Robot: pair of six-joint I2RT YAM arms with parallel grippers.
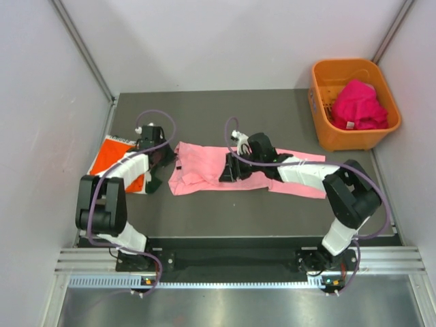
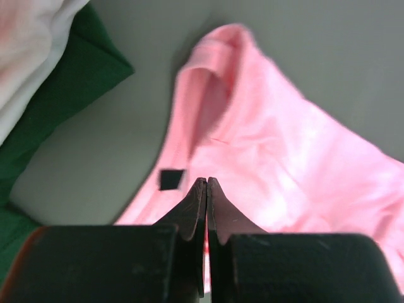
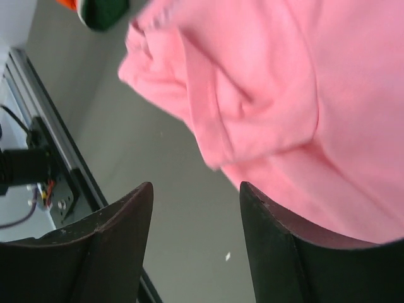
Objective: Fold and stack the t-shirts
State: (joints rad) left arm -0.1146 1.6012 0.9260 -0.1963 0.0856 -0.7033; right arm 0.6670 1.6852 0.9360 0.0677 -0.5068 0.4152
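Observation:
A light pink t-shirt (image 1: 197, 163) (image 2: 271, 145) (image 3: 284, 82) lies spread across the middle of the table, rumpled at its left end. My left gripper (image 1: 169, 162) (image 2: 207, 180) hovers at that left edge, jaws shut tip to tip with no cloth seen between the tips. My right gripper (image 1: 227, 174) (image 3: 196, 184) stands open over the shirt's near edge, only bare table between its fingers. A bright orange t-shirt (image 1: 109, 158) lies at the far left under the left arm, with white cloth (image 2: 25, 44) and a dark green shirt (image 2: 76, 76) beside it. Magenta t-shirts (image 1: 357, 105) sit in the basket.
An orange plastic basket (image 1: 320, 102) stands at the back right corner. White walls close in the table on the left, back and right. A metal rail (image 1: 238, 262) with the arm bases runs along the near edge.

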